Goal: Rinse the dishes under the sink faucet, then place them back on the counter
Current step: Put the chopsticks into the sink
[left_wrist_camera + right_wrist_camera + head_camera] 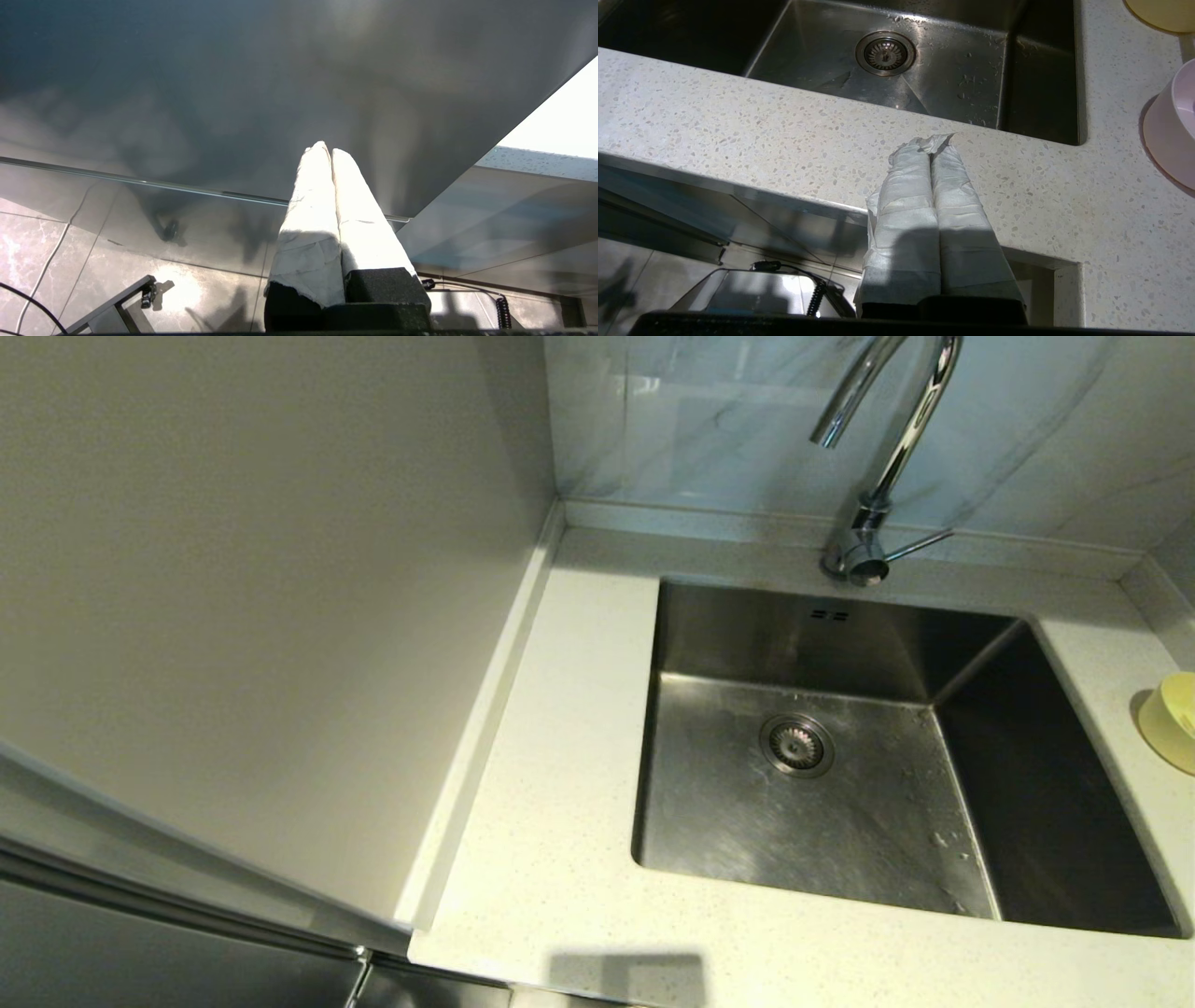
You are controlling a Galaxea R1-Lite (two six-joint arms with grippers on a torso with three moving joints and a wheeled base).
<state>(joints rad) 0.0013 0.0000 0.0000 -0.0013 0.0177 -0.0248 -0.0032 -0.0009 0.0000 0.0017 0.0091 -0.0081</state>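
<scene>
Bowls, yellow bowl (1172, 721) and pink bowl (1170, 125), wait on the worktop (560, 728) right of the wet sink (822, 784), faucet (887, 448) behind it, while left pincer (325, 150) and right pincer (931, 145) hang clenched, empty, low beside the near edge, apparently parked before any reach.

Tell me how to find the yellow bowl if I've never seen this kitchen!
Start at the big steel sink set in the speckled counter. Look along the counter on the sink's right side, toward the back wall. The yellow bowl sits there, small and round; its neighbour, the pink bowl, is nearer the counter's front edge.
</scene>
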